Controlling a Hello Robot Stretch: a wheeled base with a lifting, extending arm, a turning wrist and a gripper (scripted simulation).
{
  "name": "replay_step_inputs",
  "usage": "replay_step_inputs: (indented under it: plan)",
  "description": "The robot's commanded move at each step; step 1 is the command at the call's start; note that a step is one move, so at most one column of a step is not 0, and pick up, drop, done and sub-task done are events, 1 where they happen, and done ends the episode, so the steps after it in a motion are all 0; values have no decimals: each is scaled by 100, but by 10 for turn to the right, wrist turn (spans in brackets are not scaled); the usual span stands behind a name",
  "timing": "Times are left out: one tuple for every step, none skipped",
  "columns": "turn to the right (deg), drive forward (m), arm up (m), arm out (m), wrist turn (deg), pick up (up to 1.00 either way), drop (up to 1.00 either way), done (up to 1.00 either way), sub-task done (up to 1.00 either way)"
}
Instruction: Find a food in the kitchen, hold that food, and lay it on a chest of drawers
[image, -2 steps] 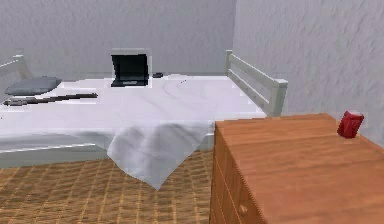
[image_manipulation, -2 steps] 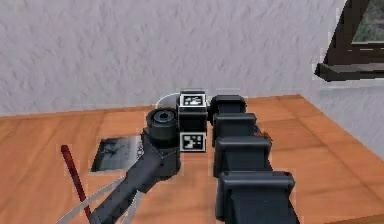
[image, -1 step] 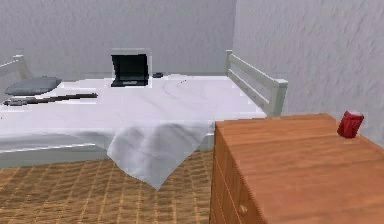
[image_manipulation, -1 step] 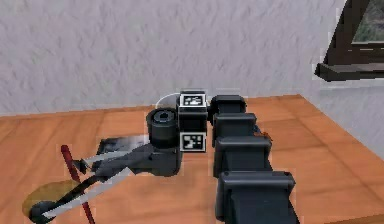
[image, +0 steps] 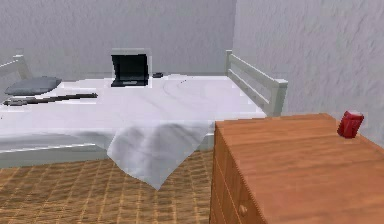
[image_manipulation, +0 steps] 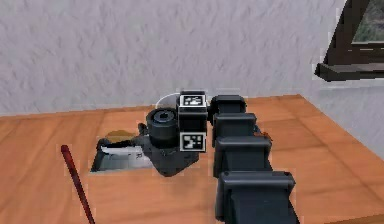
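Forward view: chest of drawers (image: 300, 170) is standing bottom right, with a red can (image: 350, 124) sitting on its top near the far edge. A bed (image: 150, 110) is lying behind it, with a laptop (image: 130, 70) sitting on the sheet. Arm side view: the arm (image_manipulation: 245, 160) is spanning a wooden top (image_manipulation: 50, 140), with the gripper (image_manipulation: 140, 148) left of the white marker squares (image_manipulation: 191, 101). A pale grey-white thing (image_manipulation: 115, 158) is lying on that top right at the fingers (image_manipulation: 128, 143). Its shape isn't confirming it as the food. Can't tell whether the fingers are gripping or released, or whether the gripper is holding anything. A thin red rod (image_manipulation: 77, 185) is lying on the top towards the view's left.
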Motion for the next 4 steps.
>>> replay_step_inputs:
  plan:
    - [0, 0, 0, 0, 120, 0, 0, 0, 0]
    - [0, 0, -12, 0, 0, 0, 0, 0, 0]
    - [0, 0, 0, 0, 0, 0, 100, 0, 0]
    - [0, 0, 0, -10, 0, 0, 0, 0, 0]
